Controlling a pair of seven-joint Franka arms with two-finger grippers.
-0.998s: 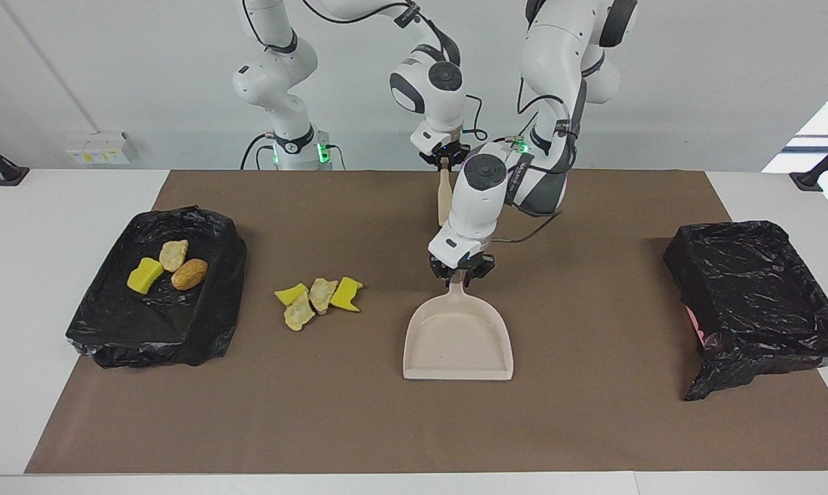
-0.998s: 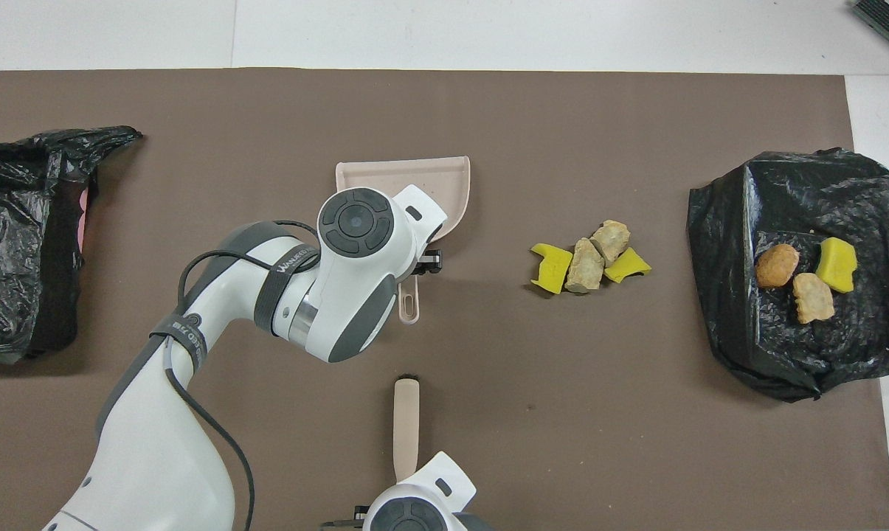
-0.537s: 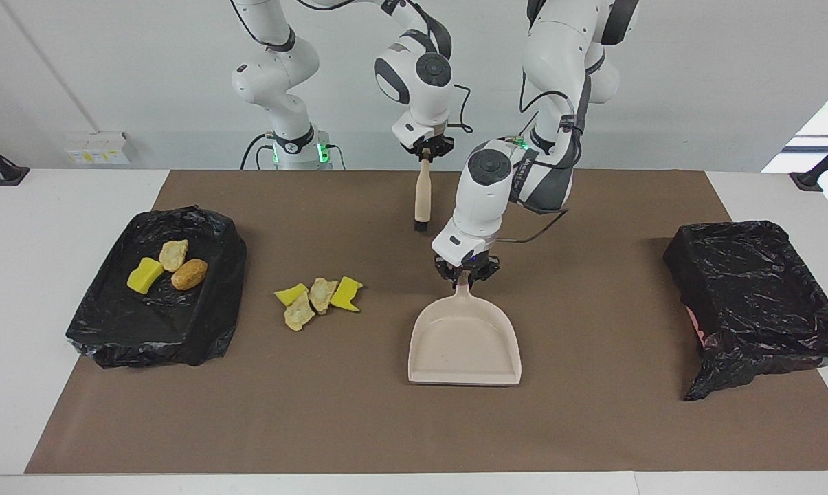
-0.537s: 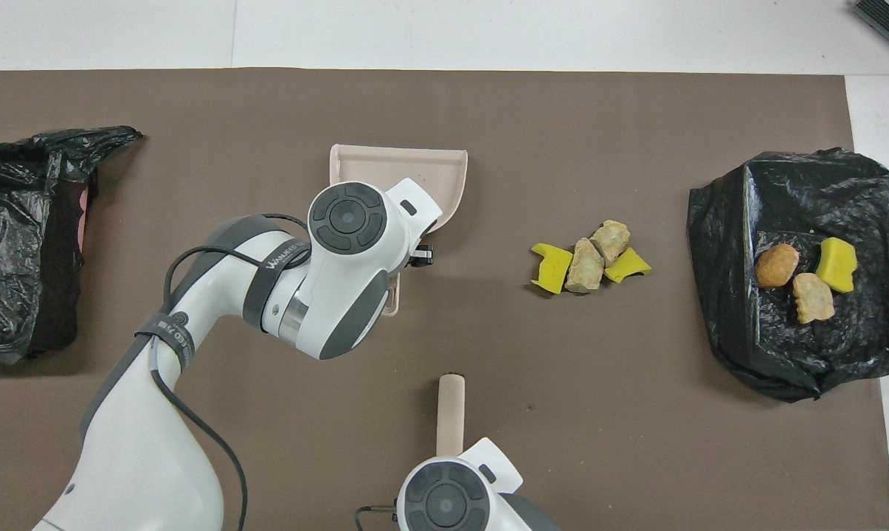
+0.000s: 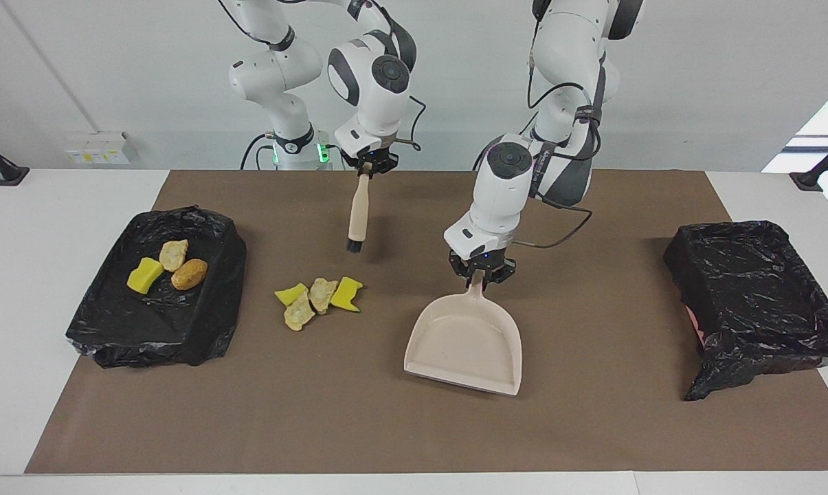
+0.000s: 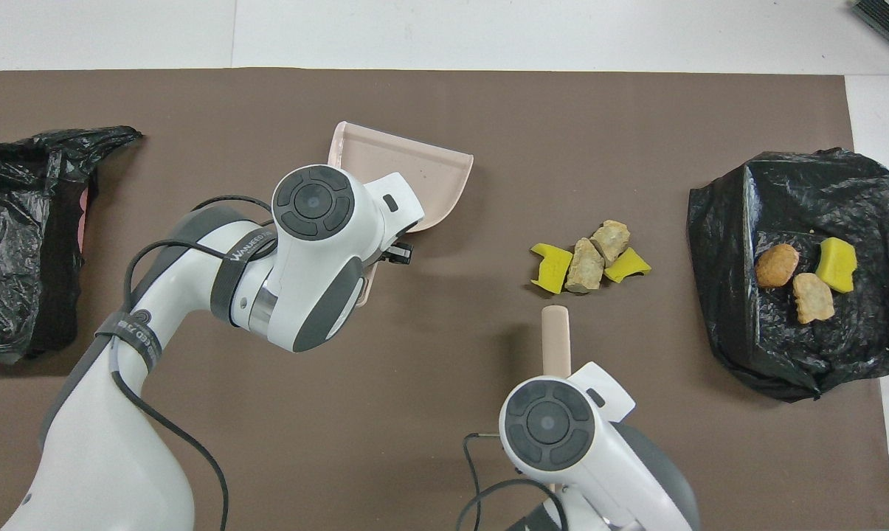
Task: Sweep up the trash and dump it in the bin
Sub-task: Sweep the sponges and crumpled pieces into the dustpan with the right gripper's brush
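Left end effector (image 5: 482, 273) clamped on dustpan (image 5: 467, 344) handle, pan tilted over mat (image 5: 592, 426); right end effector (image 5: 366, 167) clamped on brush (image 5: 357, 213) handle, bristles down, held above mat just beside loose trash (image 5: 319, 297); four scraps clustered on mat, between dustpan and bin (image 5: 111, 330) at right arm's end; three more scraps (image 5: 168, 265) inside that bin; second bin (image 5: 757, 302) at left arm's end.

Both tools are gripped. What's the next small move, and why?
Probably the left claw slides the dustpan toward the four loose scraps on the mat. It sits apart from them, toward the left arm's end, while the right claw hangs the brush near them.
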